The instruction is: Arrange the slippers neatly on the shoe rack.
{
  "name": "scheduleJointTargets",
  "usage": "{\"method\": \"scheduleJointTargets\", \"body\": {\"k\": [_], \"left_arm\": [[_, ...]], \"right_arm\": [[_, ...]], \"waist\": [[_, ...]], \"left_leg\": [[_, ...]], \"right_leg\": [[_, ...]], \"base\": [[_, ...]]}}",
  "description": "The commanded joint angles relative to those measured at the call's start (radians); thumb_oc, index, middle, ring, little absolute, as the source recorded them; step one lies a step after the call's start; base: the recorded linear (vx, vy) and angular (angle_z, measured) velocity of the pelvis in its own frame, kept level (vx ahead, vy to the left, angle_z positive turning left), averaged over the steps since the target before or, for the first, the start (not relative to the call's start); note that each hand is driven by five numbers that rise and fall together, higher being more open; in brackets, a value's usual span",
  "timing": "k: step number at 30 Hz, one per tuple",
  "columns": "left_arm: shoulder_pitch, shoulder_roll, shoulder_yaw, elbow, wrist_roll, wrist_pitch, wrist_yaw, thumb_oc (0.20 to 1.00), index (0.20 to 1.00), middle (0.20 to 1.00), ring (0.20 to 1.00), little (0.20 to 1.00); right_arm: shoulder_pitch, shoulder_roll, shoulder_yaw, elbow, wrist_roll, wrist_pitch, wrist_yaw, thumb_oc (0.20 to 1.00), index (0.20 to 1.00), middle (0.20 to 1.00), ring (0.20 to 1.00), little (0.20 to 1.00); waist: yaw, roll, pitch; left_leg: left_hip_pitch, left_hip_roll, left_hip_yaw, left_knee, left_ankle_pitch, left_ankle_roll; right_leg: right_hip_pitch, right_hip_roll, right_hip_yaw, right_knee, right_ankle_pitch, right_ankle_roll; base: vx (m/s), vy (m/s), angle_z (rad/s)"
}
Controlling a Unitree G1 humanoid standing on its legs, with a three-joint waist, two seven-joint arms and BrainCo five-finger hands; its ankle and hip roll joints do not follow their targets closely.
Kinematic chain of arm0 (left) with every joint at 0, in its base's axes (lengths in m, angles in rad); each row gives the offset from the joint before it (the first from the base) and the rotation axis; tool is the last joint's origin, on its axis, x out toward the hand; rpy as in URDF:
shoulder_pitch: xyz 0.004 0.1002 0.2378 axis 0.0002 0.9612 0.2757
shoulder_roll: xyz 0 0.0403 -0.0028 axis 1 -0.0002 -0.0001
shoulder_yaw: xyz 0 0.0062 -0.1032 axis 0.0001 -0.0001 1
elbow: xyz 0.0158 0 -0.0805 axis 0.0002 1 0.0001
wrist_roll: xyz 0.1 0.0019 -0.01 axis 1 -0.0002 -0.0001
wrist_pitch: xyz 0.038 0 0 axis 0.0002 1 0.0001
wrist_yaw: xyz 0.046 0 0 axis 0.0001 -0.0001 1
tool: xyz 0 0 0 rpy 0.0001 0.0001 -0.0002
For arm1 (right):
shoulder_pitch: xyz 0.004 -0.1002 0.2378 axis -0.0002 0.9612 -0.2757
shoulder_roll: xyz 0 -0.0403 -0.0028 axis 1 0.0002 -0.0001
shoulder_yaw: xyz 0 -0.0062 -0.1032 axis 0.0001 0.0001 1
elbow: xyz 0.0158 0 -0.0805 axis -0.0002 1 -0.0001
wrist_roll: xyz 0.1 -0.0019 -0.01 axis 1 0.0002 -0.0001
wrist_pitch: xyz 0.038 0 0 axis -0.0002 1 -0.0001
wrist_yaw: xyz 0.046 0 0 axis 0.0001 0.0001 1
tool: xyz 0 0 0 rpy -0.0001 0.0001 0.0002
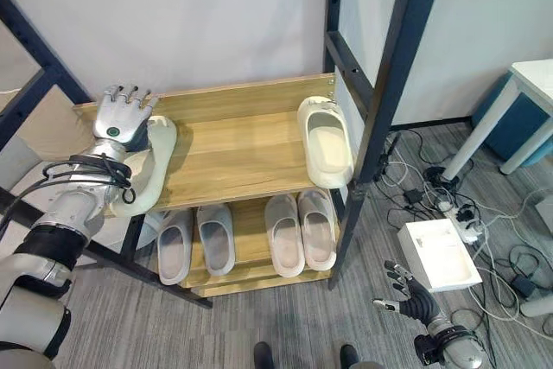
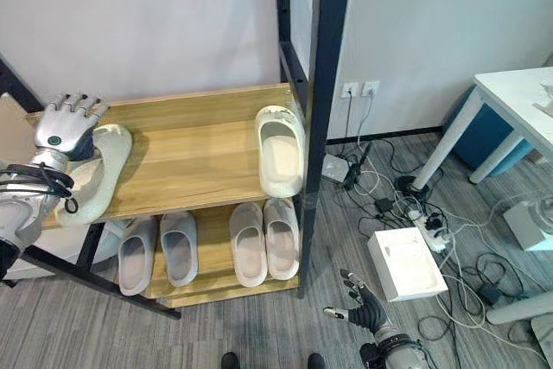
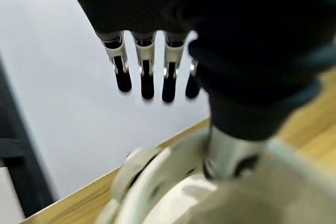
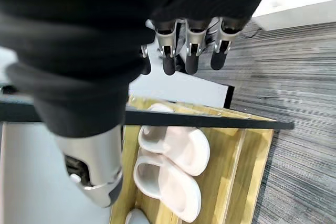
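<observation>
A wooden shoe rack (image 1: 233, 157) with two plank shelves stands against a pale wall, framed by dark metal posts (image 1: 393, 75).

On the upper shelf lie two cream slippers, well apart. One cream slipper (image 1: 325, 142) sits at the right end, upright, its moulded open hollow facing up, beside the dark post. The other cream slipper (image 1: 154, 162) lies at the left end, overhanging the near edge of the shelf. The left hand (image 1: 122, 117) rests over the far end of this slipper with its fingers straight and spread toward the wall; in the left wrist view the fingers (image 3: 146, 77) hang straight above the slipper's smooth rounded rim, not curled round it.

The lower shelf holds four slippers in two pairs, side by side, toes toward the wall: a grey pair (image 1: 195, 241) on the left and a paler pair (image 1: 301, 231) on the right. All look like smooth, soft, one-piece moulded foam with rounded toes.

The right hand (image 1: 408, 289) hangs low over the grey striped floor (image 1: 259, 317) to the right of the rack, fingers spread and holding nothing. Near it a white box (image 1: 438, 254) lies on the floor.
</observation>
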Motion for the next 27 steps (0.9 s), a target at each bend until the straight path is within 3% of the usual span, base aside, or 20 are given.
{"method": "scheduleJointTargets", "body": {"k": [1, 16, 21, 27], "left_arm": [[-0.117, 0.047, 0.036, 0.028, 0.004, 0.032, 0.007, 0.2, 0.2, 0.2, 0.2, 0.2], [-0.084, -0.05, 0.066, -0.187, 0.024, -0.008, 0.022, 0.2, 0.2, 0.2, 0.2, 0.2], [-0.163, -0.112, -0.025, -0.232, 0.062, -0.036, 0.035, 0.2, 0.2, 0.2, 0.2, 0.2], [-0.265, -0.156, -0.13, -0.182, 0.094, -0.02, 0.04, 0.2, 0.2, 0.2, 0.2, 0.2]], "right_arm": [[-0.025, 0.001, -0.026, -0.072, 0.035, -0.054, -0.003, 1.0, 1.0, 1.0, 1.0, 1.0], [-0.018, 0.02, -0.027, -0.08, 0.051, -0.049, -0.011, 1.0, 1.0, 1.0, 1.0, 1.0], [-0.014, 0.015, -0.02, -0.079, 0.07, -0.053, -0.017, 1.0, 1.0, 1.0, 1.0, 1.0], [-0.005, 0.009, -0.029, -0.077, 0.087, -0.059, -0.031, 1.0, 1.0, 1.0, 1.0, 1.0]], "waist": [[0.005, -0.025, 0.015], [0.001, -0.032, 0.009], [-0.015, -0.029, 0.012], [-0.04, -0.024, 0.02]], "left_leg": [[0.125, 0.02, 0.012, 0.0, -0.158, -0.034], [0.13, 0.02, 0.012, 0.0, -0.16, -0.032], [0.125, 0.022, 0.013, 0.0, -0.156, -0.032], [0.12, 0.025, 0.026, 0.0, -0.156, -0.032]], "right_leg": [[-0.018, -0.049, -0.007, 0.0, -0.009, 0.092], [-0.015, -0.048, -0.004, 0.0, -0.008, 0.088], [-0.021, -0.046, 0.003, 0.0, -0.005, 0.089], [-0.041, -0.044, 0.017, 0.0, 0.002, 0.093]], "base": [[-0.01, 0.011, -0.06], [0.0, -0.004, -0.02], [-0.01, -0.012, -0.01], [0.0, -0.003, -0.01]]}}
